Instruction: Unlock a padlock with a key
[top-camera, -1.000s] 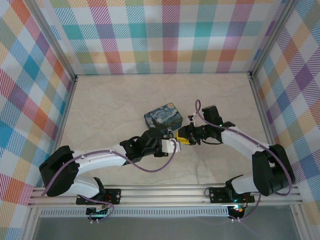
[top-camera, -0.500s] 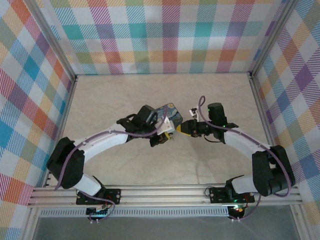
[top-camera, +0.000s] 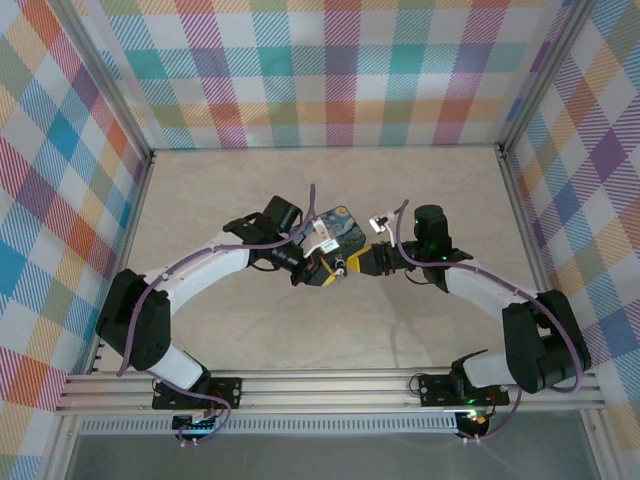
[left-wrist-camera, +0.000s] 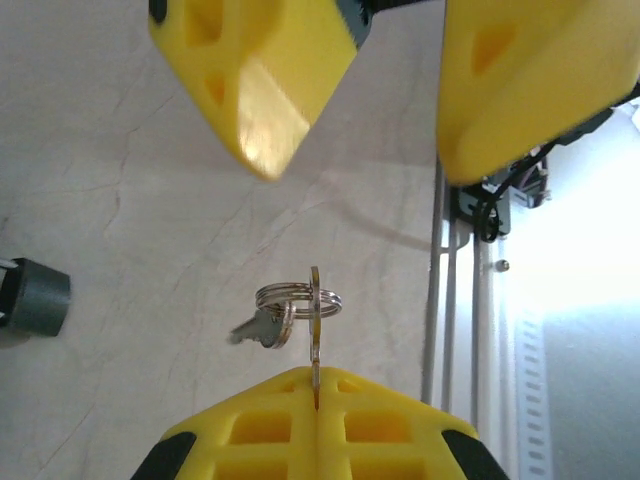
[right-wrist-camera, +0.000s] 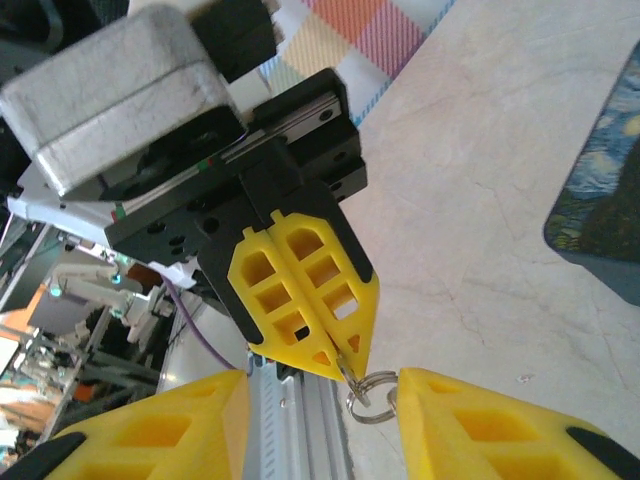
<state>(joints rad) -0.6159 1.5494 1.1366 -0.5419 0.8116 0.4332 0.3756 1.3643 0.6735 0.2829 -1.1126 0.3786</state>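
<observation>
My left gripper (left-wrist-camera: 316, 375) is shut on the key (left-wrist-camera: 315, 320), which stands edge-on above its yellow fingertips. A silvery key ring (left-wrist-camera: 297, 298) threads the key's head, and a second small key (left-wrist-camera: 258, 330) dangles from it. In the top view the left gripper (top-camera: 333, 268) meets my right gripper (top-camera: 358, 262) tip to tip beside the swirly blue tin (top-camera: 335, 225). The right gripper (right-wrist-camera: 323, 400) is open, its fingers either side of the ring (right-wrist-camera: 372, 397); the right finger touches or nearly touches it. The padlock is hidden.
The tin's dark corner (right-wrist-camera: 600, 220) lies on the marble-look tabletop (top-camera: 230, 200). An aluminium rail (left-wrist-camera: 440, 300) runs along the table's near edge. Plaid walls enclose the left, right and far sides.
The left arm has risen slightly and turned its gripper beside the tin, carrying the key. The right gripper has risen a little to meet it, its jaws slightly wider.
</observation>
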